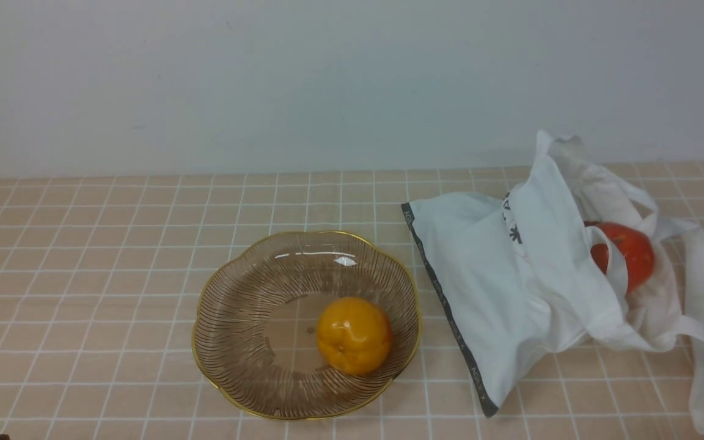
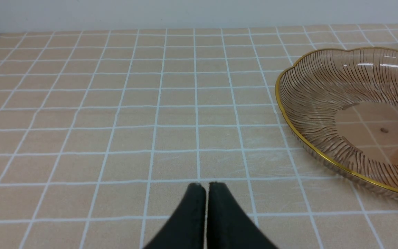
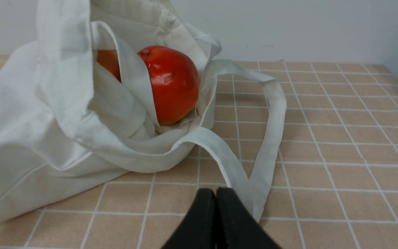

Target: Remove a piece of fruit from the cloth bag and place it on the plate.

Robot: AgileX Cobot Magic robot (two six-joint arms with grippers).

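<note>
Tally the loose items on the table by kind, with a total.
Fruit: 3, the orange-yellow fruit in the plate, and the red fruit and an orange one in the mouth of the bag
Plate: 1
Cloth bag: 1
Total: 5

A strap partly hides the red fruit and another behind.
</note>
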